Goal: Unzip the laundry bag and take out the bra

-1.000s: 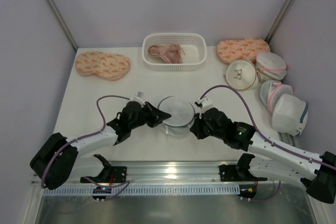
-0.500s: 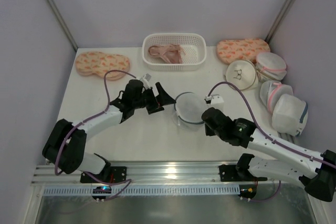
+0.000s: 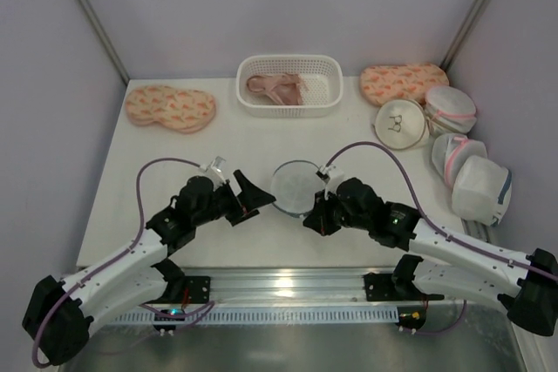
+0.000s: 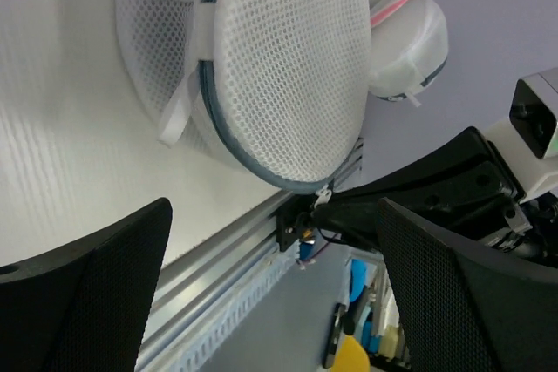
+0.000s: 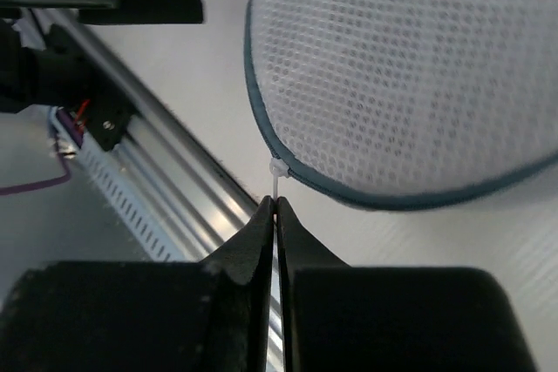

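Early stage, nothing out yet. The round domed white-grey mesh laundry bag sits on the white table between the two arms, near the front aluminium rail with its round face up. The right gripper has its fingers pinched tight together on the small white zip pull at the bag's near rim, so the grasp on the tab looks made. The blue-grey zip band reads as one continuous closed line in both wrist views, so my read is that the zip is still shut or barely started. The left gripper is spread wide and holds nothing. It sits just beside the bag's left side without touching it, placed where it could brace the bag for the pull. The small black fabric bra isn't visible in any view. The mesh shows no dark shape through it, so I can't confirm where it lies inside. Left to do: run the zip round the rim, open the bag, take the bra out. The white plastic basket at the back holds a pale pink garment, not our item. No brand, label or readable writing anywhere.
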Tool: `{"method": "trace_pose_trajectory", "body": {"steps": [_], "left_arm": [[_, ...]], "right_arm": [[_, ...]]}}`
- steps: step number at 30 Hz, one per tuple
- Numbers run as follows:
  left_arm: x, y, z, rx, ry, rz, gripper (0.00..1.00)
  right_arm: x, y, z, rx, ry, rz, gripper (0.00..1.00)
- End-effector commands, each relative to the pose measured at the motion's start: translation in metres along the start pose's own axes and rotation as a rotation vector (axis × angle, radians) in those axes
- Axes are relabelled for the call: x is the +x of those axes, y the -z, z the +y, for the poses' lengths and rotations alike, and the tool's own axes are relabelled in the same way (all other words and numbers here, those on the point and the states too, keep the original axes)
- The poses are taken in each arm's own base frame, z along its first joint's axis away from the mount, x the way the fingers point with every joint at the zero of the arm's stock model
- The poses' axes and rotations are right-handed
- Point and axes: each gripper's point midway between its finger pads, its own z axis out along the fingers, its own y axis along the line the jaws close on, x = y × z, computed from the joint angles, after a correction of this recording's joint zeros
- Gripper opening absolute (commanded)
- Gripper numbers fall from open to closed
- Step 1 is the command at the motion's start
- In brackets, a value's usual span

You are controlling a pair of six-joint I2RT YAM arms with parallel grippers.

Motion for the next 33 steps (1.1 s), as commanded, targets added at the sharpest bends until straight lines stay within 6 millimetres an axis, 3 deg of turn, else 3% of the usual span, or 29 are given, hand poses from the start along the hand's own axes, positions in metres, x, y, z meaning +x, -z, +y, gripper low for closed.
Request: {"method": "trace_pose_trajectory", "body": {"steps": [1,15,18,19,20,22,27,31,33], "left_arm": [[0.005,0.001,-0.012,0.061,0.103,-0.014,0.99],[0.022,-0.035,-0.055,0.196,0.139,0.094,0.98],[0.031,-0.043,-0.063,0.232,0.119,0.146,0.71],[0.030,-0.044,-0.067,0.256,0.119,0.139,0.43],[0.030,-0.047,-0.062,0.245,0.125,0.137,0.25],[0.027,-0.050,-0.055,0.222,0.126,0.109,0.00],[0.017,-0.050,-0.035,0.117,0.064,0.078,0.00],[-0.006,-0.048,-0.029,0.078,0.029,0.035,0.00],[-0.008,-0.047,-0.021,0.048,0.000,0.049,0.00]], "right_arm": [[-0.015,0.005,0.074,-0.387,0.066,-0.025,0.04],[-0.009,-0.015,0.065,-0.333,0.083,0.013,0.04],[-0.009,-0.016,0.062,-0.312,0.083,0.012,0.04],[-0.008,-0.016,0.059,-0.296,0.081,0.020,0.04],[-0.008,-0.016,0.057,-0.284,0.086,0.018,0.04],[-0.006,-0.013,0.052,-0.256,0.086,0.032,0.04],[0.000,-0.004,0.031,-0.139,0.098,0.068,0.04],[0.016,0.007,-0.008,0.073,0.092,0.156,0.04],[0.019,0.010,-0.028,0.188,0.089,0.170,0.04]]}}
